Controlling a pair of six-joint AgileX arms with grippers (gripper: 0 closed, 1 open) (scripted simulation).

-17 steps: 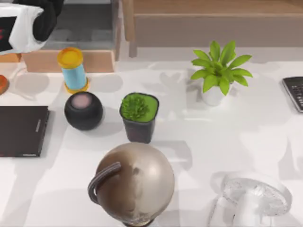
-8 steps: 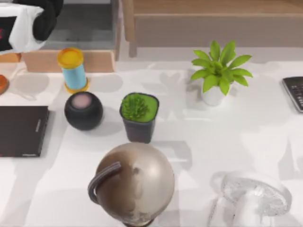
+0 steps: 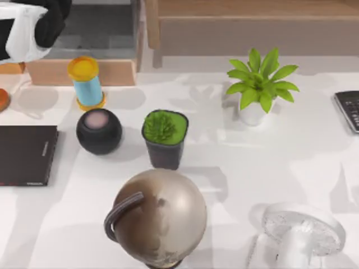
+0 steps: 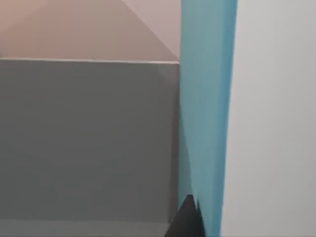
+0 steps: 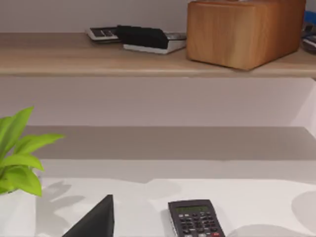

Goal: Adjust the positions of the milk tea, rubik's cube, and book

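Observation:
The milk tea, light blue with a yellow-orange lid, stands upright at the back left of the table, in front of a wooden block. My left arm is at the top view's far back left corner, behind and left of the cup. In the left wrist view a teal-blue band, seemingly the book, stands close to the camera, with a dark part of my left gripper against its lower end. The rubik's cube is out of view. A dark part of my right gripper hangs over the table near a calculator.
A black round speaker, a thin black book, a black-potted plant, a globe, a leafy plant, a white fan and a calculator crowd the table. A wooden shelf runs along the back.
My left arm has drifted slightly up and to the left in the top view's corner. The things on the table have stayed put.

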